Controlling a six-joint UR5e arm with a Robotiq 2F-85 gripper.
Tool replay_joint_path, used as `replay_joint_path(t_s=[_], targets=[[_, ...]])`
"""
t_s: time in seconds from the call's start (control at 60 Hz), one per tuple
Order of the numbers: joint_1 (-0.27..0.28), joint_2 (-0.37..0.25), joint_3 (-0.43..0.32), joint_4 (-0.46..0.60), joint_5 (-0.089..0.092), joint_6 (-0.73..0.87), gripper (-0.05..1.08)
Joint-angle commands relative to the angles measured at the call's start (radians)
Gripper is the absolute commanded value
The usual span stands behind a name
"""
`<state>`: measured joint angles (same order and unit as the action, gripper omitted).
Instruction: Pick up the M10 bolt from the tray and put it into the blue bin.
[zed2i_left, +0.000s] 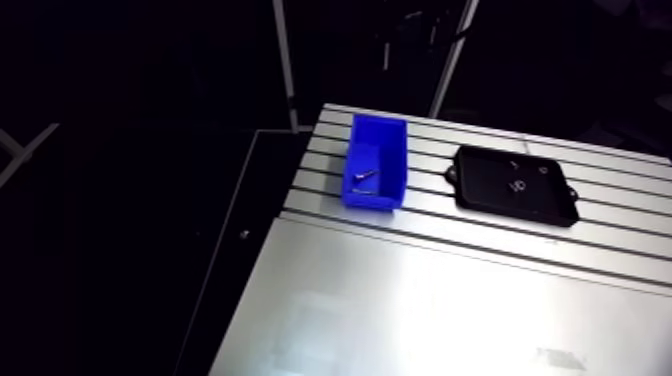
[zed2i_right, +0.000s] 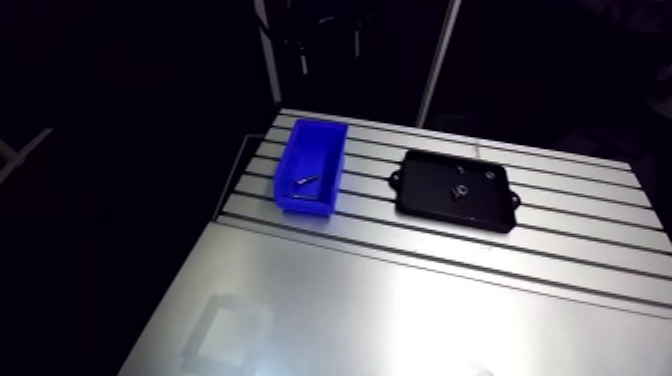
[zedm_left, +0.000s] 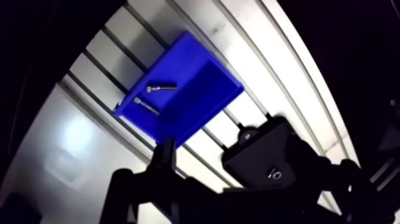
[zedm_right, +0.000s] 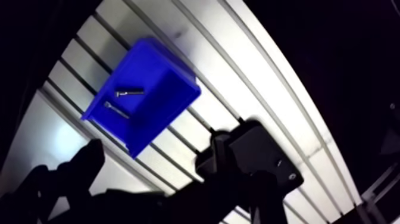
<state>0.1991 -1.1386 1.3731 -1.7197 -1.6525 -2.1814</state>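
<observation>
A blue bin stands on the slotted table at its far left. In the wrist view the blue bin holds two small bolts lying flat on its floor. Right of it lies the black tray with a few small metal parts on it, too small to name. My gripper hangs high above the table, between bin and tray. Its dark fingers stand apart with nothing between them. The arm views do not show the gripper.
The near half of the table is a smooth metal plate. The slotted part runs behind it, under bin and tray. The table's left edge drops into darkness close beside the bin.
</observation>
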Motion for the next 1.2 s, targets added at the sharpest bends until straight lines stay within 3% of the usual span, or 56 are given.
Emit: replay_joint_path(t_s=[0.017, 0.167, 0.317, 0.583, 1.2], targets=[[-0.177, -0.158, -0.059, 0.163, -0.005, 0.754, 0.01], [-0.211, -0.206, -0.055, 0.165, -0.011, 0.772, 0.01], [-0.219, -0.207, -0.041, 0.171, -0.014, 0.764, 0.01], [-0.297, -0.209, -0.011, 0.194, -0.013, 0.751, 0.01], [-0.294, -0.208, -0.001, 0.185, 0.010, 0.689, 0.01]])
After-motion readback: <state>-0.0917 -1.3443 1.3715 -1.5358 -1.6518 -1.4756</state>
